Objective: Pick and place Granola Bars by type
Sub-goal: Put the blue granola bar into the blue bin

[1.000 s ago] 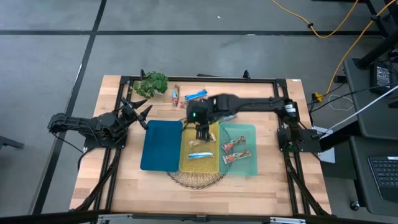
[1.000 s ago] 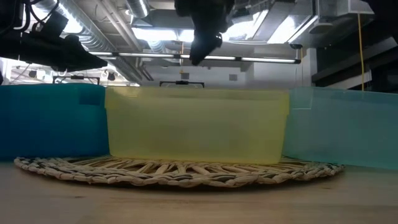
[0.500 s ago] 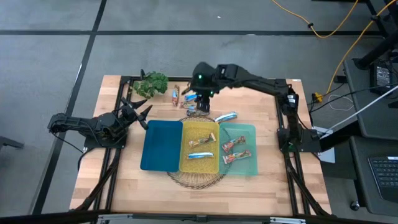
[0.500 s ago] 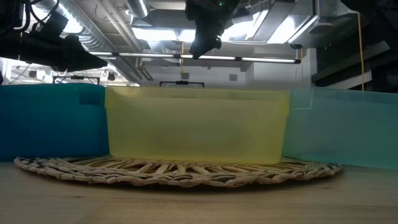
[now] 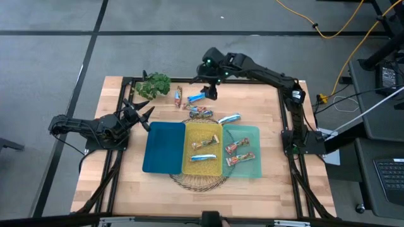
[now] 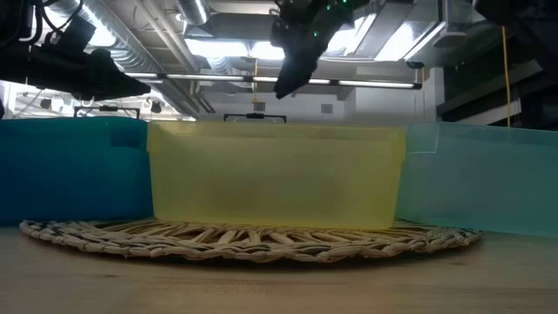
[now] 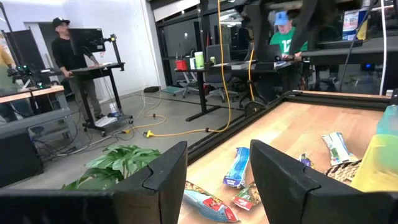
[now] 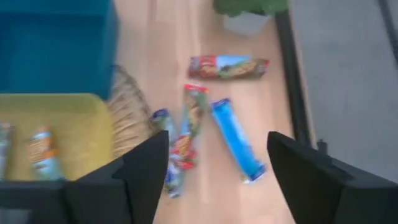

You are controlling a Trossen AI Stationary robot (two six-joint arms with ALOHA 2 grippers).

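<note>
While our left claw [image 5: 140, 113] waits at the table's [image 5: 126, 189] left edge with its fingers spread and nothing between them, the work sits farther right. A green plant [image 5: 154, 84] stands at the far left of the table. Just right of it lies a red-orange bar [image 5: 178, 96] and, beside that, a blue bar [image 5: 197, 97], both on bare wood. Nearer to us, a small cluster of bars [image 5: 200, 113] rests at the far rim of a woven mat [image 5: 197, 183], and one more blue-white bar [image 5: 229, 118] lies to its right, just beyond the bins.

Three bins stand side by side on the mat: a blue bin [image 5: 163, 147] on the left, a yellow bin [image 5: 202, 149] in the middle holding two bars [image 5: 203, 157], and a pale green bin [image 5: 242, 151] on the right holding two red-brown bars [image 5: 236, 149].

Our right claw [image 5: 211, 92] hangs over the far side of the table, just right of the loose blue bar, its fingers [image 8: 311, 177] set wide and empty; the wrist view looks down on that bar between them.
</note>
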